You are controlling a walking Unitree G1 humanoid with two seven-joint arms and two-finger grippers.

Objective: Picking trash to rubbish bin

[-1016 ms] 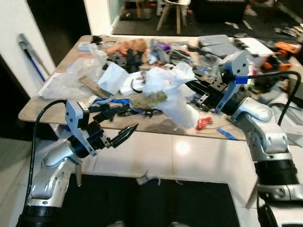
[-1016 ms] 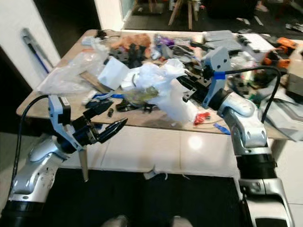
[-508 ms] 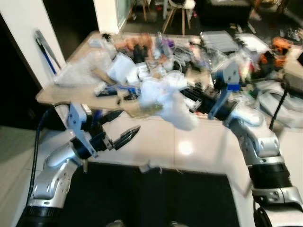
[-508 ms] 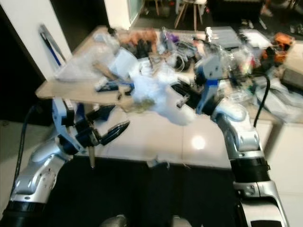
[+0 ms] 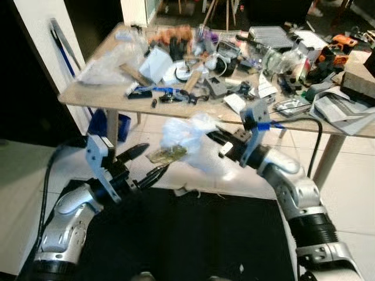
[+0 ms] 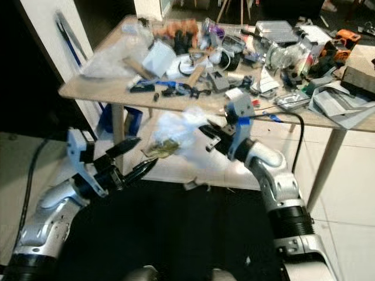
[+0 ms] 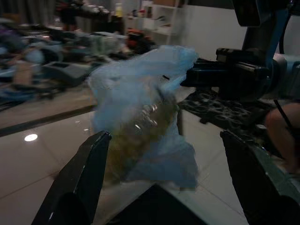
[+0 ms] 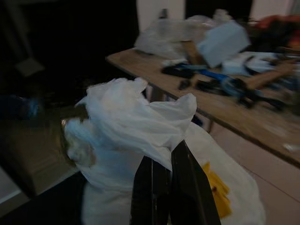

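The right gripper [image 8: 171,187] has its jaws pinched together on the white trash bag [image 5: 190,137], held in the air, clear of the table [image 5: 82,96]. The left gripper [image 5: 146,163], jaws spread wide, points at the bag's lower end (the nearer free arm).

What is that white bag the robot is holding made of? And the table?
The white bag, pinched by the right gripper, looks like thin plastic film: crinkly, half see-through, slightly shiny. The table seems to be pale wood or wood-look board, with a matte top.
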